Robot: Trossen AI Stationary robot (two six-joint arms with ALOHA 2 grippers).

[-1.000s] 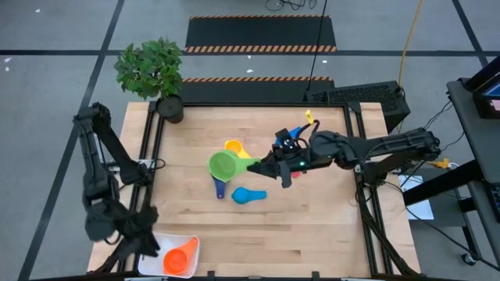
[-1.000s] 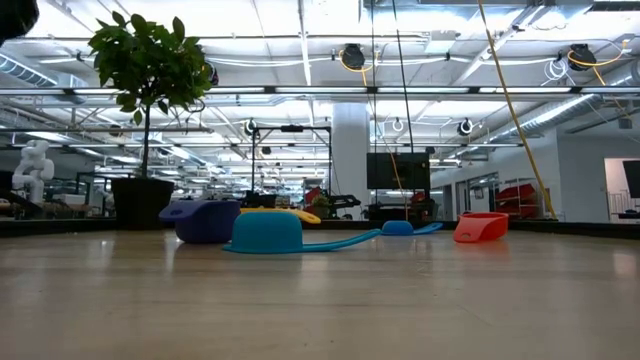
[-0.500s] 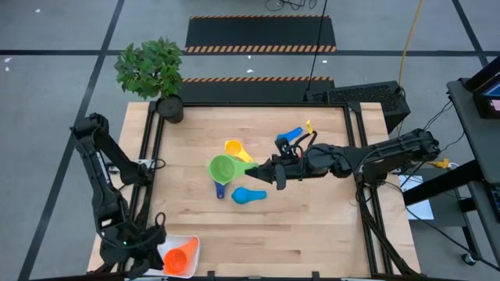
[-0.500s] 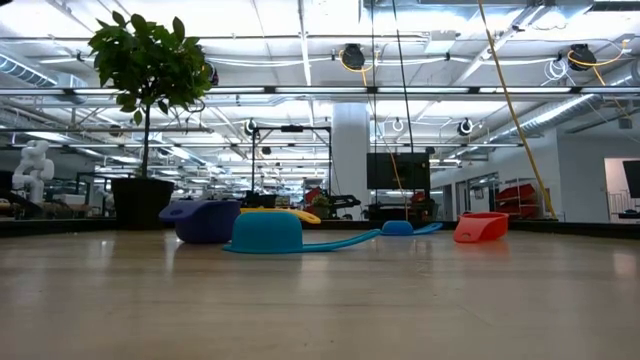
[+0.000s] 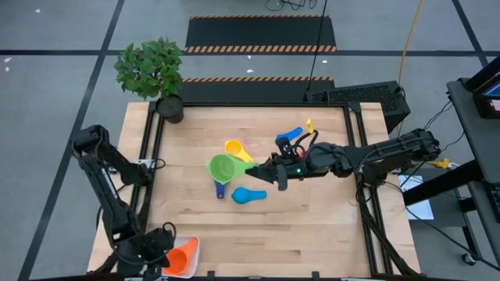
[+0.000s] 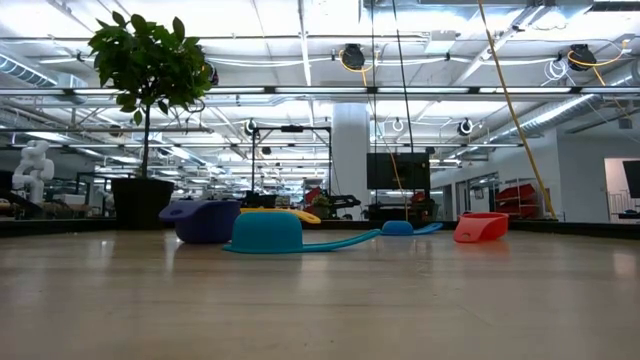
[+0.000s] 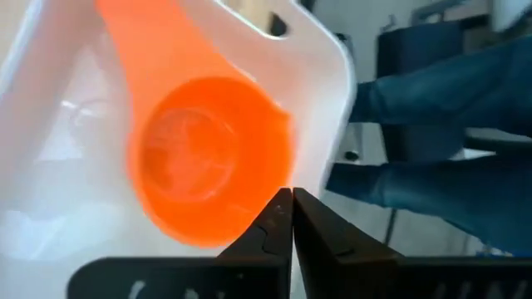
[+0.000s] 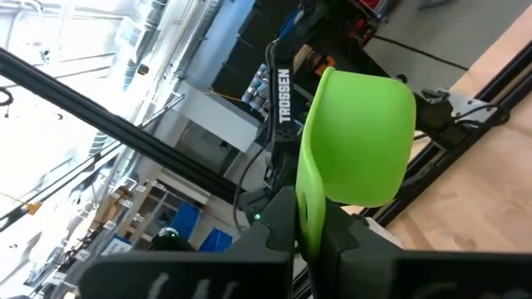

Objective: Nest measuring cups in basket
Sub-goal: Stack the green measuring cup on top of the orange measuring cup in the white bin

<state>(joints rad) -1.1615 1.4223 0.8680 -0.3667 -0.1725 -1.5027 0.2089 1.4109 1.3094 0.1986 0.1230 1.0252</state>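
The right gripper [image 5: 266,171], reaching across mid-table, is clamping the handle of one green measuring cup [image 5: 223,166] above one yellow, one dark blue and one light blue cup, while the left gripper [image 7: 292,218], jaws closed empty, is hovering beside one orange cup [image 7: 212,158] lying in the white basket [image 7: 332,75].

- The one legible word is "TROSSEN", in white capitals running lengthwise along a dark arm [image 8: 278,100]; the right wrist view shows it beyond the right gripper [image 8: 309,223], just beside the green cup [image 8: 366,141] that gripper pinches by the handle.
- No other text, number, or sign can be read in any view.
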